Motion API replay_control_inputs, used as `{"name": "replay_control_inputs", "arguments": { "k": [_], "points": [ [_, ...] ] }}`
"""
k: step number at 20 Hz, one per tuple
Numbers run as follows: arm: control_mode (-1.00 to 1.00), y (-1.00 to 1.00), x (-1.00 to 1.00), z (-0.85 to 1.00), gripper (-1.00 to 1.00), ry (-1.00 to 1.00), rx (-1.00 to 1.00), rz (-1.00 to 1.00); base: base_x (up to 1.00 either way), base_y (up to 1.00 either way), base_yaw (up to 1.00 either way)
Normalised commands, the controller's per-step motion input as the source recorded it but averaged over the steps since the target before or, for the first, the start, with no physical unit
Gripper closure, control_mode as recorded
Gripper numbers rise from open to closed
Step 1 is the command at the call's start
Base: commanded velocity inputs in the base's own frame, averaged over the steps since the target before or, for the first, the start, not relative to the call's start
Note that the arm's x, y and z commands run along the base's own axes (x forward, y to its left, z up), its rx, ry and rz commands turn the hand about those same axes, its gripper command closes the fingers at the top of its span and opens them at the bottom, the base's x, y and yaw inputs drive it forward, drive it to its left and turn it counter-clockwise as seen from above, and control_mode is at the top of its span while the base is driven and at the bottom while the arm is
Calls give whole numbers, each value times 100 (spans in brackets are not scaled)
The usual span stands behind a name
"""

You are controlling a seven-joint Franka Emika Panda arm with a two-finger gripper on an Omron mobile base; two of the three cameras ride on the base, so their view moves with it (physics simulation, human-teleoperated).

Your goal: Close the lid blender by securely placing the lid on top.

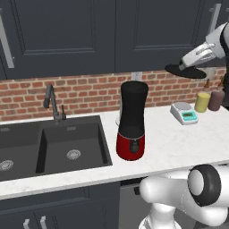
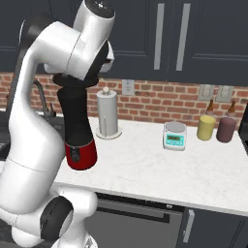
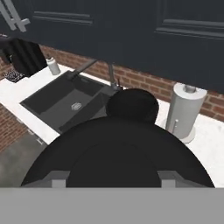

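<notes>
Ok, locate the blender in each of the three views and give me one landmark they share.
Left base view: the blender stands centre frame on the counter, just right of the sink.
Right base view: it stands at left, partly behind the white arm.
Hand view: its black jar top peeks over the held lid, mid-frame.
Shared landmark: the sink faucet.

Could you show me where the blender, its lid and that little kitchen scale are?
blender [image 1: 132,117]: left base view, middle of its black jar.
lid [image 1: 184,70]: left base view, the black disc's flat face, held up in the air.
kitchen scale [image 2: 175,135]: right base view, its body above the display.
</notes>
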Motion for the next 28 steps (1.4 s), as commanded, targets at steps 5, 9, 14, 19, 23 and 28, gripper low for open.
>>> {"name": "replay_control_inputs", "arguments": {
  "k": [5,9,14,19,23,28],
  "points": [
    [-100,25,18,-17,100,8,-1,0,0,0,0],
    [-100,50,29,-41,100,5,-16,0,0,0,0],
    [-100,57,38,-55,100,0,-26,0,0,0,0],
    [-100,36,42,-44,100,-2,-19,0,0,0,0],
    [-100,3,38,-14,100,-11,-7,-1,0,0,0],
    [-100,1,39,-2,100,-4,0,-4,0,0,0]
  ]
}}
